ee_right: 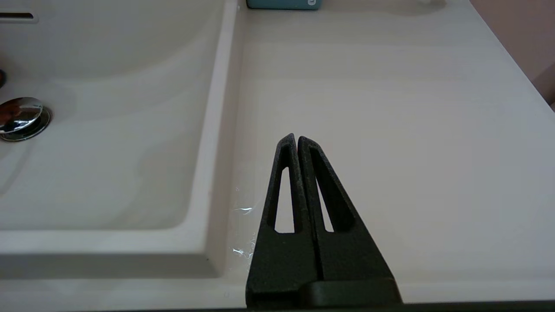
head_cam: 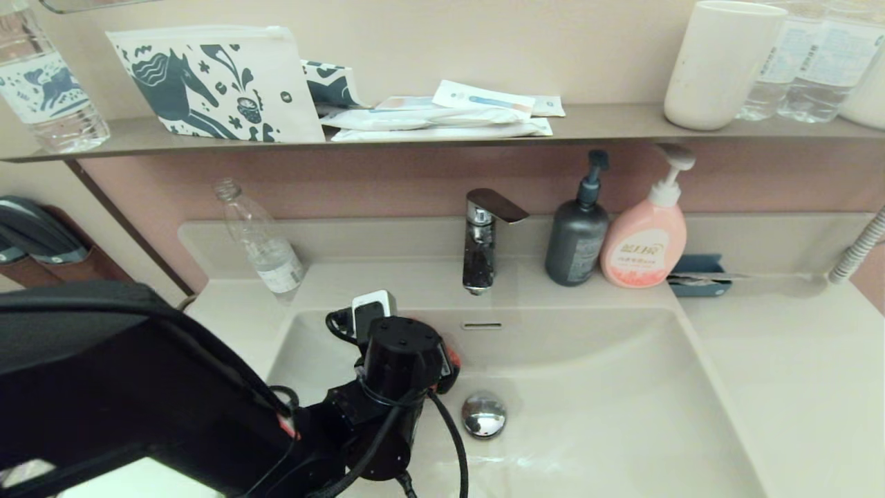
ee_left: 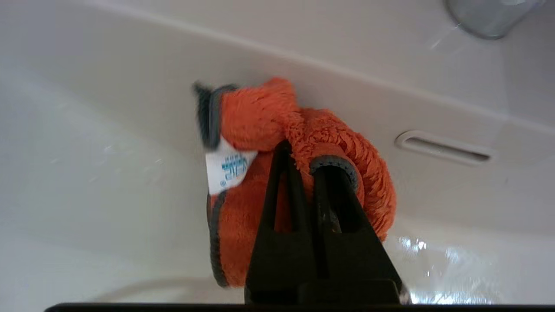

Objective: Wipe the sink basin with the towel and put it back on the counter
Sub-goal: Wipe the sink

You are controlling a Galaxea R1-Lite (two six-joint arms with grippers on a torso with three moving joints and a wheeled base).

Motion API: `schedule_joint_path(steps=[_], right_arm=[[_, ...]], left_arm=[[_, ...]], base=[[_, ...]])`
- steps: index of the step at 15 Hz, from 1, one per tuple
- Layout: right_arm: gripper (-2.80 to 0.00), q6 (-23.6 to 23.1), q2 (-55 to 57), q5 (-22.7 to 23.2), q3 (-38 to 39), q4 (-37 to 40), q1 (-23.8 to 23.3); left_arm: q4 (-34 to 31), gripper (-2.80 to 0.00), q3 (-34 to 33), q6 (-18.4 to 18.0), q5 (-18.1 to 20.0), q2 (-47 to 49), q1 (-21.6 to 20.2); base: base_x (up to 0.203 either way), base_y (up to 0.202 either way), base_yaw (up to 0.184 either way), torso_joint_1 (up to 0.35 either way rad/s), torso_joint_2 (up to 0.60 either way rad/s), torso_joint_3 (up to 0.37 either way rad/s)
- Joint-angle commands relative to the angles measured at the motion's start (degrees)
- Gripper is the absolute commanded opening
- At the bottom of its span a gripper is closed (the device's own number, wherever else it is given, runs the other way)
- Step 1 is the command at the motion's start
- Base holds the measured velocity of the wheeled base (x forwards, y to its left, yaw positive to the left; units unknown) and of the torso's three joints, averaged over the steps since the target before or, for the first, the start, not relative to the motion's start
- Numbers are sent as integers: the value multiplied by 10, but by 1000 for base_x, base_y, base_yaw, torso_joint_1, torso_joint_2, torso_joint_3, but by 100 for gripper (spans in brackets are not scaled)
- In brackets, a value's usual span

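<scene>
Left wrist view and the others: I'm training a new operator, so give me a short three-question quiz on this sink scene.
1. True or false: the left hand is shut on the towel inside the sink basin.
2. Which is the right hand above? A) the drain stopper B) the counter C) the faucet
3. Fill in: beside the grey pump bottle stands a ____ pump bottle.

Key: 1 true; 2 B; 3 pink.
</scene>
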State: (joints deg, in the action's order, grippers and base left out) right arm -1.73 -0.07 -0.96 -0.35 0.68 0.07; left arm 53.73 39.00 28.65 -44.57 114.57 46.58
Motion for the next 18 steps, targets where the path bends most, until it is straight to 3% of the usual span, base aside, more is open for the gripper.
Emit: schedule_joint_path(steps=[1, 3, 12, 18], right_arm=[[-280, 0, 1, 0, 0, 0, 0], [-280, 0, 1, 0, 0, 0, 0], [-280, 0, 1, 0, 0, 0, 0], [-280, 0, 1, 0, 0, 0, 0]], left_arm=[[68, -280, 12, -38, -3, 50, 1], [118, -280, 25, -72, -5, 69, 5], [125, -280, 71, -72, -64, 83, 63], [149, -280, 102, -79, -86, 154, 88]], base=[[0, 0, 0, 0, 0, 0], [0, 0, 0, 0, 0, 0], [0, 0, 0, 0, 0, 0], [0, 0, 0, 0, 0, 0]])
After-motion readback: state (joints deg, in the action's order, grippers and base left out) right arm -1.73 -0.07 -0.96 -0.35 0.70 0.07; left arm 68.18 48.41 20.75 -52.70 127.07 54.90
